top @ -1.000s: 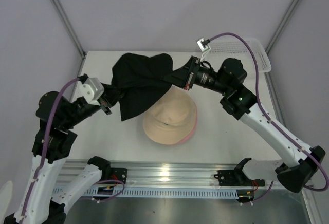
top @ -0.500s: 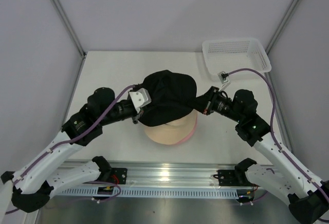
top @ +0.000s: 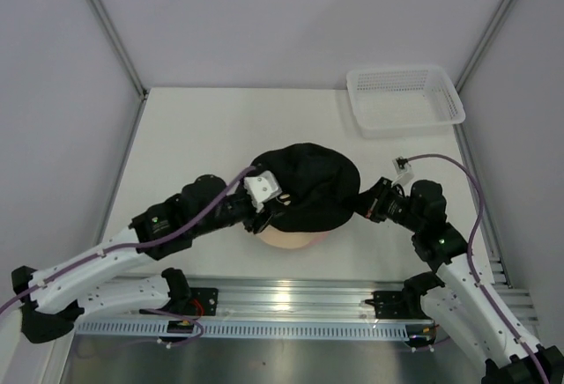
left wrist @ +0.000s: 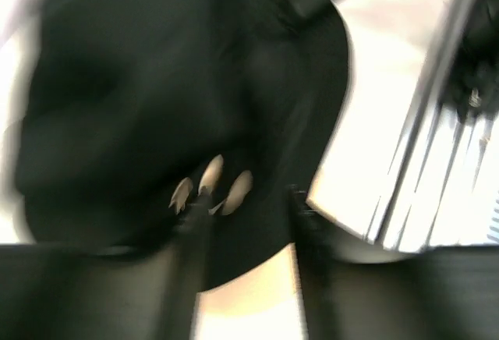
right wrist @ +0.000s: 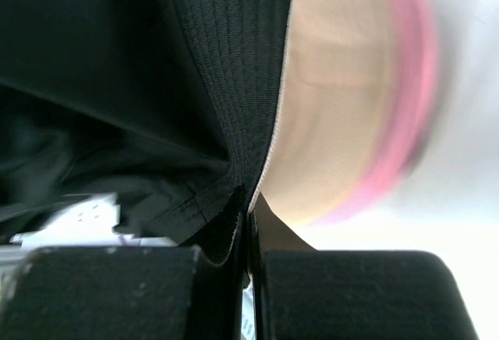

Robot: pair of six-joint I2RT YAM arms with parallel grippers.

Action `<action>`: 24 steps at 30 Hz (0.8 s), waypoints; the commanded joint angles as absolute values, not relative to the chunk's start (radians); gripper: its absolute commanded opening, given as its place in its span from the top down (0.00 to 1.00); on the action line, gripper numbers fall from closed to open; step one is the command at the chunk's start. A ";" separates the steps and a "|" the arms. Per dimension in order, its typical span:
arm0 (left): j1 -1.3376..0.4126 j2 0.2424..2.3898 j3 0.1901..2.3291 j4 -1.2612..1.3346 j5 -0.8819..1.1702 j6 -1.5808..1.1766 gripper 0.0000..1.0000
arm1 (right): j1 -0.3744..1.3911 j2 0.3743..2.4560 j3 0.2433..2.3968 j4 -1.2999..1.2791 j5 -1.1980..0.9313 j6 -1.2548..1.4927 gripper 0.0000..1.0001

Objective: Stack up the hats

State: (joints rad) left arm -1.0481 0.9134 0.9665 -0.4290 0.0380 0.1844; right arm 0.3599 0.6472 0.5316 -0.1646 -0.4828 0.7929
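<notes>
Black hat (top: 308, 186) lower than half second ago, now covering beige-and-pink hat (top: 295, 240), toward 6 o'clock of table (top: 203, 129). Left gripper (top: 267, 217) at its 8 o'clock, fingers apart. Right gripper (right wrist: 249, 231) at 3 o'clock, clamped on brim. This stacking seems nearly done: release remains. Only two hats visible.

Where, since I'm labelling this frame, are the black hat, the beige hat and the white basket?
black hat (top: 308, 186), top external view, middle of its crown.
beige hat (top: 291, 240), top external view, near edge showing under the black hat.
white basket (top: 405, 100), top external view, bare mesh floor.
</notes>
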 commanded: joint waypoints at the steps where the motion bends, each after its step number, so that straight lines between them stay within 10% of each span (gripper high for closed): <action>1: -1.045 0.763 0.969 -0.347 -0.179 0.032 0.41 | 0.334 0.679 0.471 -0.241 -0.411 0.773 1.00; 3: -1.034 0.717 0.977 -0.345 -0.470 -0.169 0.11 | 0.334 0.718 0.462 -0.216 -0.413 0.776 1.00; 5: -0.901 0.701 1.037 -0.469 -0.493 -0.408 0.04 | 0.336 0.742 0.459 -0.178 -0.413 0.775 1.00; 13: -0.355 0.819 0.979 -0.405 0.249 -0.745 0.16 | 0.354 0.841 0.529 -0.137 -0.407 0.727 1.00; 24: -0.327 0.939 0.778 -0.052 0.505 -0.985 0.30 | 0.397 0.857 0.561 -0.107 -0.376 0.746 1.00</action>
